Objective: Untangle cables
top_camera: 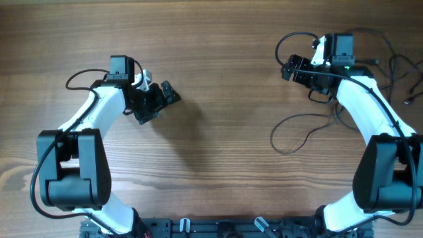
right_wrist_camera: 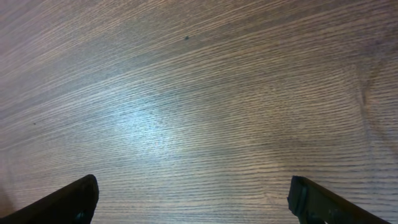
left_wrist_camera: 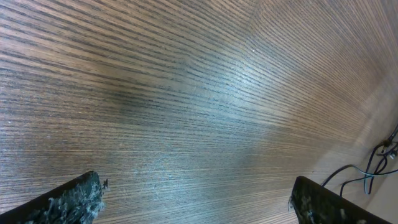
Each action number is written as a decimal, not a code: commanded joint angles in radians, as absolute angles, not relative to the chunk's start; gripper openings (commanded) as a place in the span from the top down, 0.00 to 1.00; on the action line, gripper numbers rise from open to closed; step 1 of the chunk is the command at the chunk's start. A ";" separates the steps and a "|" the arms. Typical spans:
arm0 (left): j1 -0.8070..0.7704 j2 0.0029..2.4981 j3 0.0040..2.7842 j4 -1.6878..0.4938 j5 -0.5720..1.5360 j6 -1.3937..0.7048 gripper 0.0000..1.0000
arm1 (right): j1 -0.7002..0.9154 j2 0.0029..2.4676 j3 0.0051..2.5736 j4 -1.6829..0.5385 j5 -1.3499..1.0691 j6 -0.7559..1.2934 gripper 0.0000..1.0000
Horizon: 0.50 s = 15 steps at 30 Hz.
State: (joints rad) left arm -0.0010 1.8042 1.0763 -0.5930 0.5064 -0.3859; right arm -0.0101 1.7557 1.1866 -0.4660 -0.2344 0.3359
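Observation:
The cables are thin black cords on the right side of the wooden table. One makes a loose loop (top_camera: pixel 291 135) beside the right arm, and more lie tangled at the far right (top_camera: pixel 398 66). In the left wrist view a bit of the cables (left_wrist_camera: pixel 371 169) shows at the right edge. My left gripper (top_camera: pixel 158 104) (left_wrist_camera: pixel 196 205) is open over bare wood at centre-left, far from them. My right gripper (top_camera: pixel 289 68) (right_wrist_camera: pixel 193 202) is open above and left of the loop, with only wood between its fingers; no cable shows in the right wrist view.
Thicker black arm cables curl by each wrist, one by the left (top_camera: pixel 79 76) and one by the right (top_camera: pixel 285 41). The right arm (top_camera: pixel 367 109) lies across part of the cords. The arm bases stand at the front edge (top_camera: pixel 218 228).

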 commanded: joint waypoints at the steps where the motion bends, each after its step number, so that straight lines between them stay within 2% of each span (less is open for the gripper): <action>1: -0.004 1.788 1.086 -0.590 0.504 -0.377 0.00 | -0.008 1.750 1.185 -0.460 -0.260 0.342 0.01; 15: -0.004 1.788 1.086 -0.590 0.504 -0.377 0.00 | -0.008 1.750 1.185 -0.460 -0.260 0.343 0.00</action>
